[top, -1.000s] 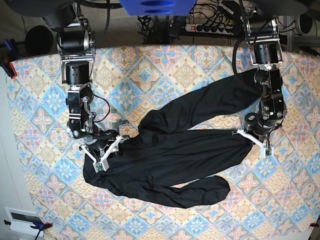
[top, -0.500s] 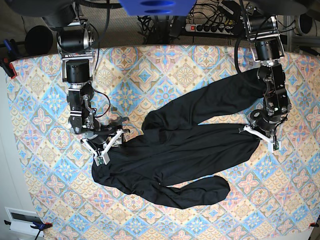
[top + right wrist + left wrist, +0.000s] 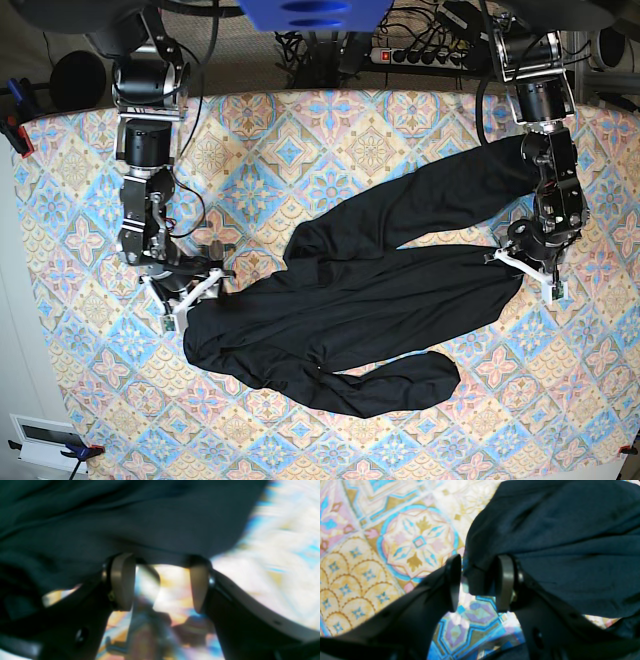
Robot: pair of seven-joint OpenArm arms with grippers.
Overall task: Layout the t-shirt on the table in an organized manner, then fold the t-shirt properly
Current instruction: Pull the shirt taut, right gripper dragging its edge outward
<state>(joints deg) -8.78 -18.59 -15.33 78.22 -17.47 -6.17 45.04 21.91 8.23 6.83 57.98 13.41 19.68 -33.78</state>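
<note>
T-shirt (image 3: 370,290): plain black, no print; reads dark navy-black close up in left wrist view (image 3: 570,535), dark teal-black in right wrist view (image 3: 125,517).
Bench (image 3: 330,130) cloth: pastel diamond tile pattern w/ floral medallions; blue, pink, yellow, cream; scalloped yellow patches w/ small blue motifs.
Left fingers (image 3: 503,582): grey pads, black housing.
Right fingers (image 3: 122,580): grey-beige pads, black housing w/ white edge.
Arms: black, silver joints.
Power strip (image 3: 425,55) behind bench: black, red switch.
</note>
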